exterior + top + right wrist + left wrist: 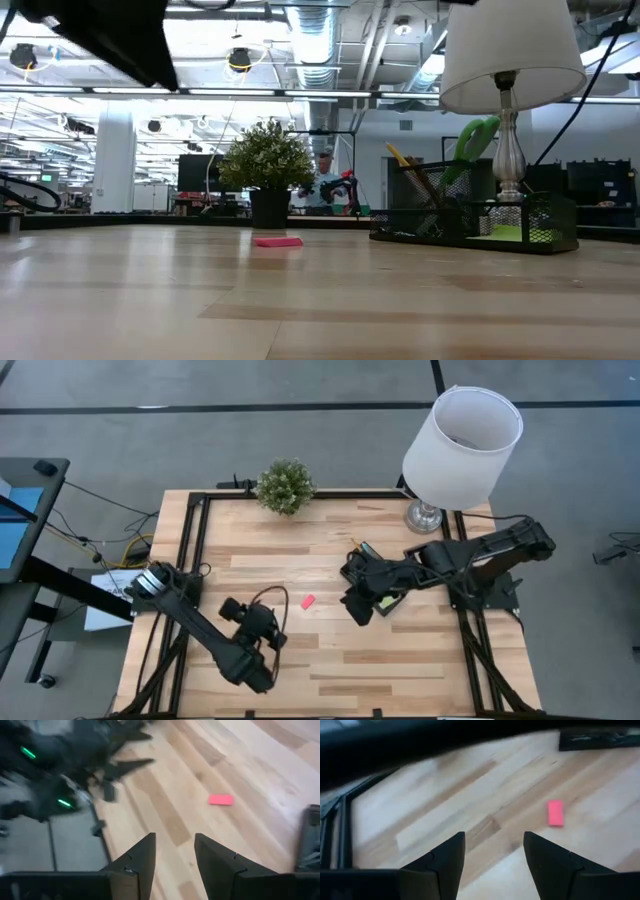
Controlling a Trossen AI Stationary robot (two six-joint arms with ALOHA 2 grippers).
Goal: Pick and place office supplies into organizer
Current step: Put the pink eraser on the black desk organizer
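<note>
A small flat pink eraser (308,601) lies alone on the pale wood-plank bench (330,670), between the two arms and apart from both. The black mesh desk organizer (480,222) stands near the bench's right side; from above the right arm covers most of it. In the low view green scissor handles (470,137) and a yellow pencil (403,163) rise from it, and a lime-green pad (503,233) shows dimly through the mesh. The left gripper (494,851) hovers parted and empty near the front-left; the right gripper (175,851), also parted and empty, hangs beside the organizer. A small potted green plant (285,486) and a white-shaded lamp (462,435) stand at the back edge. Beyond is a hall with ceiling pipes, where a distant person (325,180) is too small to make out.
</note>
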